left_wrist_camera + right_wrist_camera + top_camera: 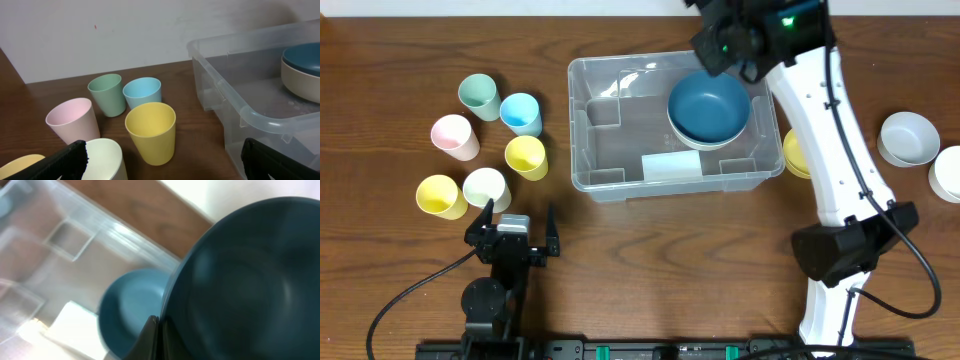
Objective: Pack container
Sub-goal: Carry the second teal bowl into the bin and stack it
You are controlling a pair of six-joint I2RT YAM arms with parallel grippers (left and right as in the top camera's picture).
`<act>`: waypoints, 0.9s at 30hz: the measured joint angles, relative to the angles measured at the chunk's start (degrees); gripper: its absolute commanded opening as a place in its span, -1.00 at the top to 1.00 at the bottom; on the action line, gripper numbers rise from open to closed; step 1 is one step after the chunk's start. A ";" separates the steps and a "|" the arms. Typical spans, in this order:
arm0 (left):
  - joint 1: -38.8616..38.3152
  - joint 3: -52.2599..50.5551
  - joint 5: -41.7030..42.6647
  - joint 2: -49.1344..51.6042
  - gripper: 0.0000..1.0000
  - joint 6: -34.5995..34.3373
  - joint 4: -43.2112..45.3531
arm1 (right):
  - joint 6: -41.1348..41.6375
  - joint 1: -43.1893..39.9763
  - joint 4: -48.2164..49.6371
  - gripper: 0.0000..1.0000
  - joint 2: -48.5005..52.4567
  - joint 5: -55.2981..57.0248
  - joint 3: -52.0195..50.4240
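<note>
The container (582,130) is set at the middle of the wooden table (380,300), its long walls parallel to the table's front edge. It is a large clear plastic bin with rounded corners, a moulded rim and stepped recesses at the corners. A white label (672,165) is seen on its base close to the near wall. The left and middle parts of its floor are left open. Its right rear corner is taken up by a blue bowl (710,105) over a paler one.

The right gripper (156,330) is held above that corner, and its arm crosses the container's right rim. Its fingers are clenched on the rim of a dark blue bowl (250,270), below which a lighter blue bowl (130,305) is seen inside the bin. Whether the held bowl touches the one below cannot be told.

The left gripper (520,208) is kept well above the table near the front edge with its jaws spread wide and nothing between them. A strip of bare wood lies between it and the container's near wall.

Six cups are grouped left of the bin: green (478,95), blue (521,113), pink (453,136), yellow (526,156), white (485,187) and a second yellow (440,196). The first yellow cup stands nearest the left wall but apart from it. A yellow bowl (795,152) lies just beside the right wall, and two white bowls (908,137) lie well apart from the container, near the table's right edge.
</note>
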 measured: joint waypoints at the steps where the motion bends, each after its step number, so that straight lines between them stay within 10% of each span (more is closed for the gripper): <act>1: 0.00 0.00 0.00 -0.02 -0.96 0.00 0.00 | 0.44 0.70 -1.53 0.98 0.00 -0.42 0.00; 14: 0.00 0.00 0.00 0.00 -0.96 0.00 0.00 | 3.37 6.71 -12.35 0.98 0.00 -3.50 -0.87; 27: 0.00 0.00 0.00 -0.02 -0.96 0.00 0.00 | 4.44 6.88 0.11 0.97 0.00 -3.61 -15.98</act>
